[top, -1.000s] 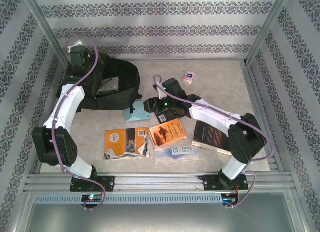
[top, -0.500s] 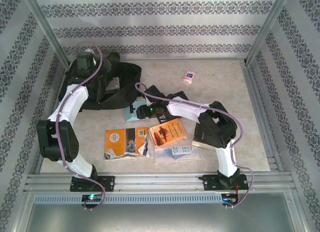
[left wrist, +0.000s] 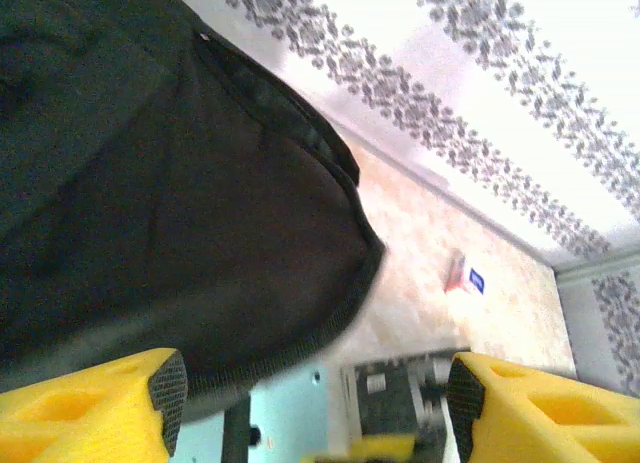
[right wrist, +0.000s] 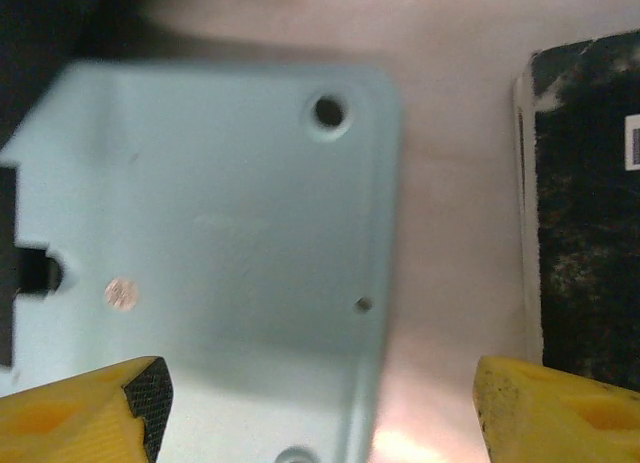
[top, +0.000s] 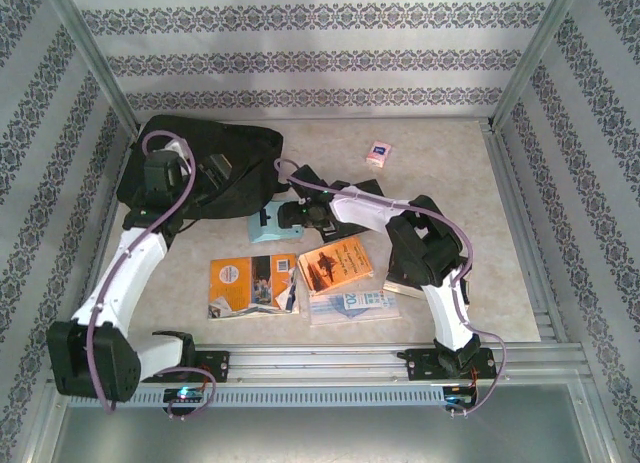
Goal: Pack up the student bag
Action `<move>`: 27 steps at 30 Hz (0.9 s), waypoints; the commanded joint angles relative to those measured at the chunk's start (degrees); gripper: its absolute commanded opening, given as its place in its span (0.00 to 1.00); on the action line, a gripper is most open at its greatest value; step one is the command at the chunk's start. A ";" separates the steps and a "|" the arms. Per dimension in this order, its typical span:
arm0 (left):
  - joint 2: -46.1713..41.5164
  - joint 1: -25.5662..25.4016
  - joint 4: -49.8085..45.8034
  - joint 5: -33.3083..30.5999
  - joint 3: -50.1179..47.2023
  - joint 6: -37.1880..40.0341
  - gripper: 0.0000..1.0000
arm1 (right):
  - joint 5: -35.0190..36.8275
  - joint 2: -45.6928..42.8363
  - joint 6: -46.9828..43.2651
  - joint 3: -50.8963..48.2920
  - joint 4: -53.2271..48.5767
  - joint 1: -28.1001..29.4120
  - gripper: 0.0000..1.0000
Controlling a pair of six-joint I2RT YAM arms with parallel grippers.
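The student bag (top: 235,148) is laid in the far left corner of the worktop (top: 450,183), the left claw (left wrist: 315,403) held wide open and empty over it, while the right claw (right wrist: 320,403) is spread empty above a pale blue flat item (right wrist: 220,213), seemingly for grasping.

Bright, even light; soft wrist-view blur.
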 commanded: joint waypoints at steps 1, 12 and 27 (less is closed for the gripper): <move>-1.86 -3.24 -3.72 0.84 -3.37 -0.37 0.71 | 3.39 2.92 -0.29 2.08 -3.70 -1.88 0.80; 2.94 -8.84 13.25 3.25 -22.21 -9.94 0.67 | -12.09 2.45 -0.85 1.73 2.86 -3.40 0.81; 22.05 -9.84 21.88 -5.28 -14.85 -7.98 0.66 | -15.61 6.59 0.76 4.15 2.97 -3.95 0.80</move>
